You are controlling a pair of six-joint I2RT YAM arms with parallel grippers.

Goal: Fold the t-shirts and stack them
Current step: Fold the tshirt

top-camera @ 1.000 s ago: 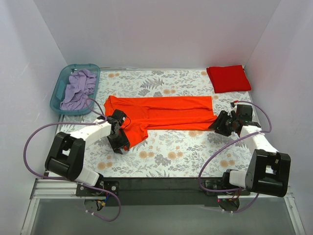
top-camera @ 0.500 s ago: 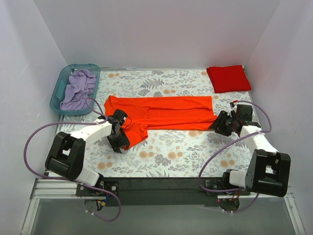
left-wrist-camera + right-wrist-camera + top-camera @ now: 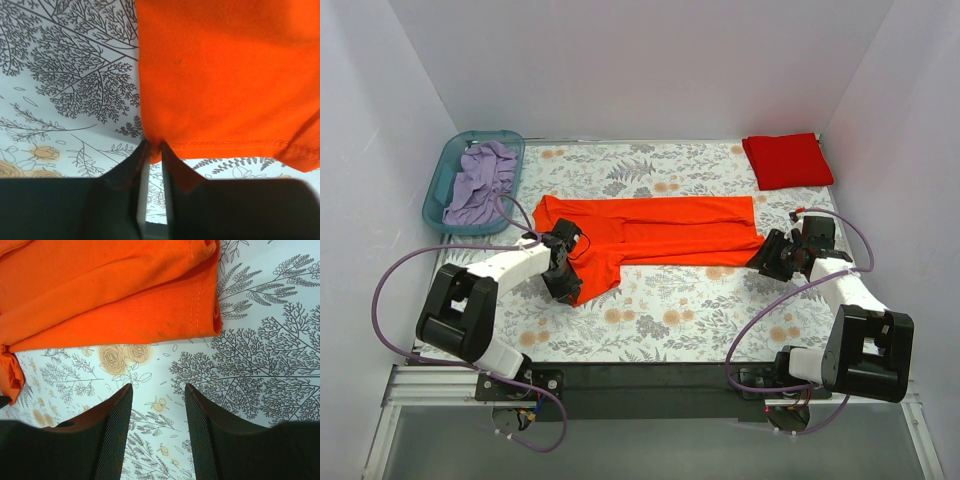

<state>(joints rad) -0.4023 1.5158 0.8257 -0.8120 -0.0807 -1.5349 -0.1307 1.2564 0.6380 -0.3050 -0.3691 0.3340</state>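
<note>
Pinching a hem of the orange shirt (image 3: pixel 225 75) is the left gripper (image 3: pixel 153 145). The right gripper (image 3: pixel 158 387) stands spread beside it.

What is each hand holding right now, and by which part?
The left hand pinches the orange shirt at the corner of its hemmed edge. The right hand is open beside the shirt's end, holding nothing.

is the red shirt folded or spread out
Folded. The red t-shirt lies as a compact rectangle in the far right corner, no sleeves showing, unlike the orange t-shirt stretched mid-table.
</note>
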